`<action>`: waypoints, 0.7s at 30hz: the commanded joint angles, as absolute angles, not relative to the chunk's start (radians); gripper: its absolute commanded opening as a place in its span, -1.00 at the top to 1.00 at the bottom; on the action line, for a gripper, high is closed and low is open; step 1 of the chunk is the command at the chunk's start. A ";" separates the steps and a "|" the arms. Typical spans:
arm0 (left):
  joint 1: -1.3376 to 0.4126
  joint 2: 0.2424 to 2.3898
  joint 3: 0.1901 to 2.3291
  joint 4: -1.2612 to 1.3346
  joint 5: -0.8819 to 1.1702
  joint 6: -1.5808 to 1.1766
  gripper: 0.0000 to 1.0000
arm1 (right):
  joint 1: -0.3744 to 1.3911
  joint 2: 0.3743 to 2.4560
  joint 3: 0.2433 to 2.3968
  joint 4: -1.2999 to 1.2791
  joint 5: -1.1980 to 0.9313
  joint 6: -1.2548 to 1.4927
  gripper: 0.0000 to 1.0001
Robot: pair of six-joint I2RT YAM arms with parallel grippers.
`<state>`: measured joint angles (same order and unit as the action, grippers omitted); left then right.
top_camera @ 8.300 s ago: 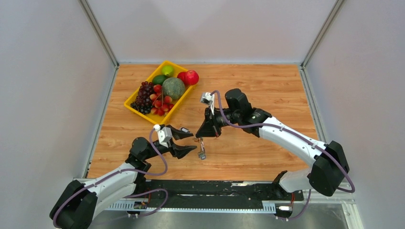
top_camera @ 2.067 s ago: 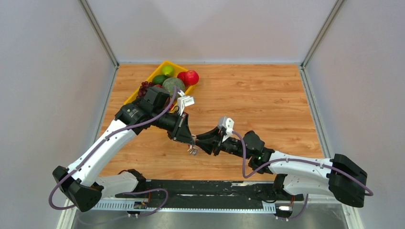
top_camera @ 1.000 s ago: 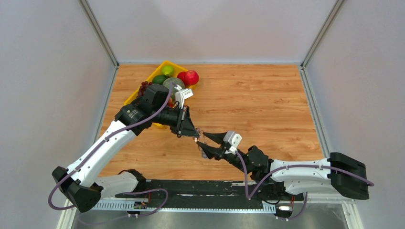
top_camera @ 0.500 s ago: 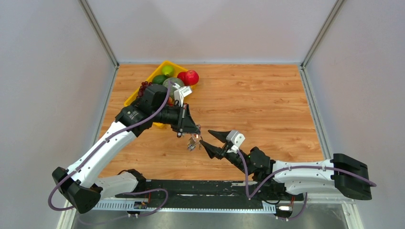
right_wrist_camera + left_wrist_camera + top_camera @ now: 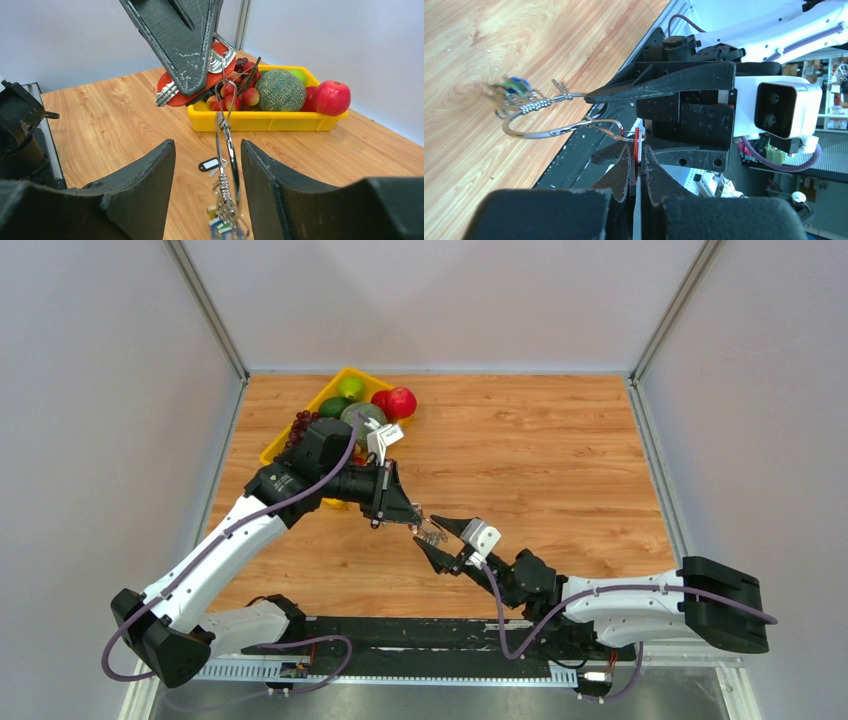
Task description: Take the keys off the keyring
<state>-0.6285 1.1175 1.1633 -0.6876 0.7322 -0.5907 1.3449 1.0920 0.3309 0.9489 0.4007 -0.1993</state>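
My left gripper (image 5: 638, 152) is shut on a key with a red tag (image 5: 639, 141), held above the table. The keyring (image 5: 549, 131), a thin silver wire ring, hangs from that key, with the other keys (image 5: 514, 92) bunched at its low end with blue, green and yellow tags. My right gripper (image 5: 207, 145) is open, its two fingers on either side of the keyring (image 5: 225, 142) without touching it. In the top view both grippers (image 5: 412, 523) (image 5: 430, 533) meet at the table's middle. The keys (image 5: 225, 220) dangle blurred between the right fingers.
A loose key with a black tag (image 5: 210, 164) lies on the wood below the ring. A yellow tray (image 5: 283, 440) of fruit stands at the back left, with a melon (image 5: 280, 90) and a red apple (image 5: 331, 97). The black rail (image 5: 420, 635) runs along the near edge.
My right gripper has opened wider and turned, so its fingers now straddle the hanging ring. The key bunch has swung. The left gripper has closed on the key and risen.
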 commanded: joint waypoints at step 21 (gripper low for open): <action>-0.631 1.072 1.136 -0.586 0.864 -0.636 1.00 | 1.350 1.167 0.412 1.122 0.404 -0.341 0.46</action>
